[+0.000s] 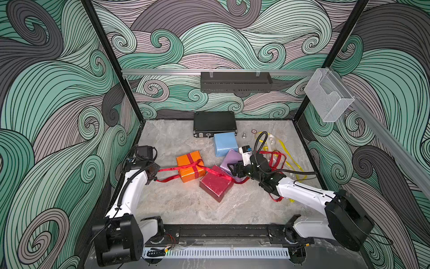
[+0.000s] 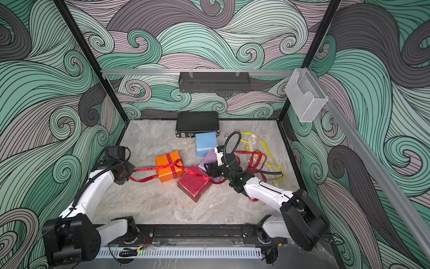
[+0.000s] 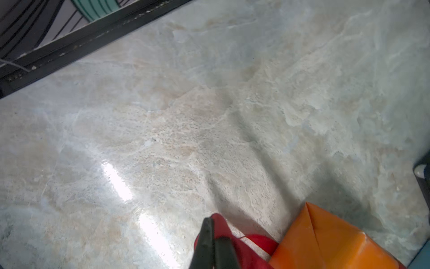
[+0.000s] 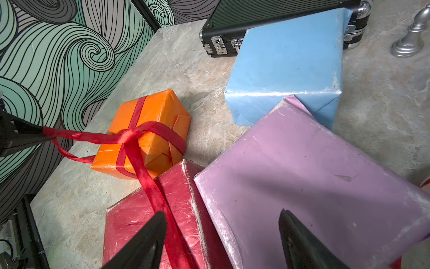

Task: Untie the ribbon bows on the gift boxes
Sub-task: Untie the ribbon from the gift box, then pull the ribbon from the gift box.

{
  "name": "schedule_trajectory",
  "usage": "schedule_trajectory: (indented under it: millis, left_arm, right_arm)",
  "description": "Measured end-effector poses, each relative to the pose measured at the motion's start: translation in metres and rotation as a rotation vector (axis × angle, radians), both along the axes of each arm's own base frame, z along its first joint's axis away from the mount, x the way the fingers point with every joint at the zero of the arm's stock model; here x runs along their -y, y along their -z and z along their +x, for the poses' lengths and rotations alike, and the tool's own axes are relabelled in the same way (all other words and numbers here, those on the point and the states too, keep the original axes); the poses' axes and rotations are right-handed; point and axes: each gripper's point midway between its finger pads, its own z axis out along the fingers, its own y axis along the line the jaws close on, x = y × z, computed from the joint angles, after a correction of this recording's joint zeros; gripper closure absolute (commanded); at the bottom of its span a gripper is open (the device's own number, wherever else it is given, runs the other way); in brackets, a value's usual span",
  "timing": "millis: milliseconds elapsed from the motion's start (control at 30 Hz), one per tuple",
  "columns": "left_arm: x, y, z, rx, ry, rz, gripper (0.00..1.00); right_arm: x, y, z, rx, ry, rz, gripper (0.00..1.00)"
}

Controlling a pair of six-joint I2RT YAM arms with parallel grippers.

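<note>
A red ribbon (image 4: 126,136) is knotted on top of the orange gift box (image 1: 190,166); no bow loops show in it. My left gripper (image 3: 213,235) is shut on one tail, pulled taut left of the box (image 1: 157,173). The other tail runs across the glossy red box (image 4: 139,221), beside one finger of my right gripper (image 4: 222,223). That gripper is open, holds nothing and hovers where the red box meets the lilac box (image 4: 302,174). The light blue box (image 1: 225,144) lies behind them, bare of ribbon.
A black latched case (image 1: 214,123) stands at the back, touching the blue box. A silver pawn-shaped piece (image 1: 243,135) and a small ring (image 1: 254,131) lie to its right. Loose red ribbon (image 1: 275,158) and yellow ribbon (image 1: 282,145) are piled behind my right arm.
</note>
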Motion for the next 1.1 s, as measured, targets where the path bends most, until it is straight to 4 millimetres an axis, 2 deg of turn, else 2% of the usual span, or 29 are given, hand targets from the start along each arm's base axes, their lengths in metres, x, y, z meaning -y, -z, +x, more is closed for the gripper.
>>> schedule_trajectory:
  millis: [100, 200, 300, 333, 400, 533, 633, 733, 900, 1000, 1100]
  left_arm:
    - [-0.012, 0.005, -0.008, 0.000, -0.070, -0.036, 0.93]
    - [-0.020, 0.013, -0.014, -0.011, -0.115, -0.075, 0.73]
    - [-0.019, 0.020, -0.017, -0.023, -0.121, -0.124, 0.44]
    - [-0.018, 0.021, -0.016, -0.022, -0.117, -0.137, 0.38]
    - [-0.016, 0.018, -0.013, -0.014, -0.104, -0.153, 0.23]
    - [-0.013, 0.002, 0.000, 0.032, -0.048, -0.167, 0.01]
    - [-0.006, -0.013, 0.011, 0.072, 0.024, -0.155, 0.02]
    - [0.015, -0.030, 0.023, 0.113, 0.160, -0.122, 0.01]
    - [0.075, -0.076, 0.040, 0.194, 0.499, -0.031, 0.01]
    - [0.108, -0.101, 0.043, 0.218, 0.684, 0.029, 0.01]
    - [0.128, -0.101, 0.031, 0.202, 0.814, 0.069, 0.01]
  right_arm:
    - [-0.003, -0.001, 0.001, -0.001, -0.006, 0.002, 0.22]
    - [-0.005, 0.001, 0.001, -0.008, -0.015, 0.001, 0.23]
    - [-0.007, 0.002, -0.001, -0.015, -0.024, -0.005, 0.23]
    - [-0.008, 0.003, -0.001, -0.018, -0.027, -0.008, 0.23]
    - [-0.011, 0.004, -0.001, -0.019, -0.039, -0.016, 0.24]
    - [-0.020, 0.003, -0.005, -0.024, -0.069, -0.043, 0.25]
    - [-0.026, -0.002, -0.007, -0.024, -0.082, -0.072, 0.26]
    - [-0.032, -0.015, -0.005, -0.040, -0.084, -0.108, 0.27]
    - [-0.048, -0.054, -0.001, -0.074, -0.100, -0.177, 0.30]
    - [-0.070, -0.072, -0.002, -0.095, -0.149, -0.238, 0.33]
    - [-0.097, -0.076, -0.006, -0.120, -0.207, -0.302, 0.34]
